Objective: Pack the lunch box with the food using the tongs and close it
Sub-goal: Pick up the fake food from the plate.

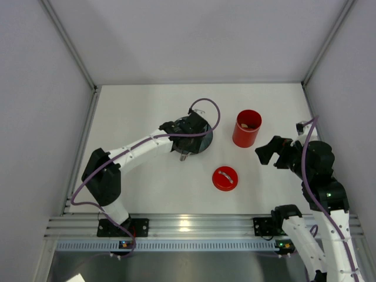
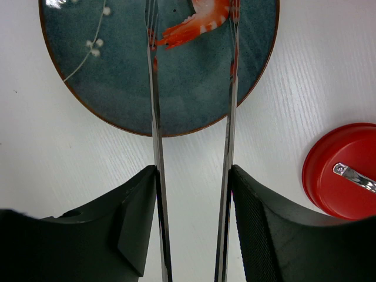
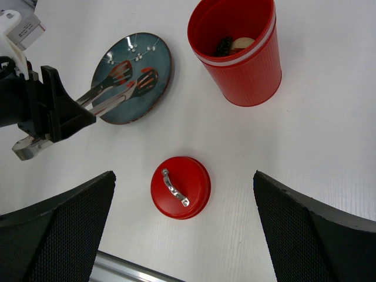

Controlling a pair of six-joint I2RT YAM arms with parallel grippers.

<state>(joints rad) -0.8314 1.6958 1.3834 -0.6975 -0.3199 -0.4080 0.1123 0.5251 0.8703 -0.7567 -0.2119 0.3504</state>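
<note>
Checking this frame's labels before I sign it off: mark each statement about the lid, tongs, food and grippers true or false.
1. The lid sits on the lunch box. False: the lid lies on the table, handle up, apart from the open lunch box.
2. The left gripper holds the tongs over the plate. True.
3. An orange-red piece of food lies on the plate between the arms of the tongs. True.
4. The lunch box is empty. False: a beige piece and dark bits are inside.
5. The right gripper grips the lid. False: the right gripper is open and holds nothing.
</note>
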